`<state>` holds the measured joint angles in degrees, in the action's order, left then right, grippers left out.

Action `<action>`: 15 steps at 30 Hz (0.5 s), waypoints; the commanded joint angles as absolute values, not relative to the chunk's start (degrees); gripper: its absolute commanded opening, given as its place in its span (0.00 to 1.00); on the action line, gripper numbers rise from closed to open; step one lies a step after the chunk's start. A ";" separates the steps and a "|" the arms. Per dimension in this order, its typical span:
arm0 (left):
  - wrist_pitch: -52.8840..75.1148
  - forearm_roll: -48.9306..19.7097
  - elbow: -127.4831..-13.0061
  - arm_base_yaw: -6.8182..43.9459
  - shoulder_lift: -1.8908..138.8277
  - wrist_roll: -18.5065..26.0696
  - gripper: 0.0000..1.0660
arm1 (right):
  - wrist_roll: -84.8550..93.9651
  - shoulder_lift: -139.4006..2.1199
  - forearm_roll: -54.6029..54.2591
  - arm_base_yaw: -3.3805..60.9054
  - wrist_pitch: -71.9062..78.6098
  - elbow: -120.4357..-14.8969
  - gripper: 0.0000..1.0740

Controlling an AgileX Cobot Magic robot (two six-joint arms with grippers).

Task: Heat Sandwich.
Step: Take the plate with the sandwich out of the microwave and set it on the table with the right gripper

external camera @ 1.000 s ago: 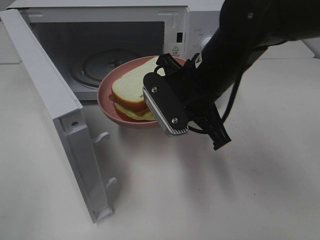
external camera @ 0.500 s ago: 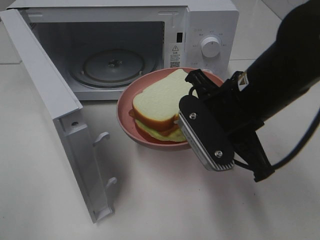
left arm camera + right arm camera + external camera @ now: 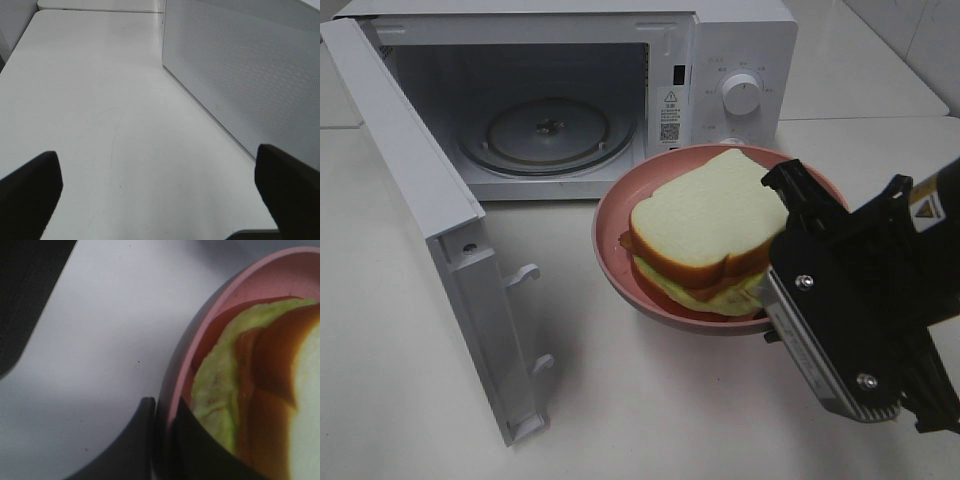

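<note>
The sandwich [image 3: 705,230], white bread over green lettuce and reddish filling, lies on a round pink plate [image 3: 608,225] in front of the open microwave [image 3: 740,60]. My right gripper [image 3: 769,308] is shut on the plate's near right rim, mostly hidden behind its own wrist body. In the right wrist view the right gripper [image 3: 162,415] clamps the pink plate [image 3: 210,315] at its rim, one finger on each side, with the sandwich [image 3: 240,385] right beside them. My left gripper [image 3: 160,195] is open over bare table, holding nothing; it is outside the exterior high view.
The microwave door [image 3: 430,230] swings out to the left toward the table's front. The glass turntable [image 3: 548,130] inside is bare. A white perforated panel [image 3: 250,65] of the microwave stands close to the left gripper. The white table [image 3: 650,400] spreads in front.
The right gripper has carried the plate with the sandwich rightward and toward the table's front, away from the microwave opening. The left gripper has stayed open.
</note>
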<state>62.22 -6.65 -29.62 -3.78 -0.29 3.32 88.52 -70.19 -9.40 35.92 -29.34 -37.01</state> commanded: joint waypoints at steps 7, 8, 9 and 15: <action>61.54 -7.05 -29.56 -3.95 -0.63 3.09 0.91 | 79.93 -60.91 -5.10 35.70 -29.97 -31.40 0.01; 61.54 -7.05 -29.56 -3.95 -0.63 3.09 0.91 | 77.18 -59.47 -3.44 35.70 -31.17 -30.31 0.01; 61.54 -7.05 -29.56 -3.95 -0.63 3.09 0.91 | 75.80 -58.84 -2.58 35.70 -31.28 -29.85 0.01; 61.54 -7.05 -29.56 -3.95 -0.63 3.09 0.91 | 65.20 -55.92 3.04 35.70 -31.34 -27.10 0.01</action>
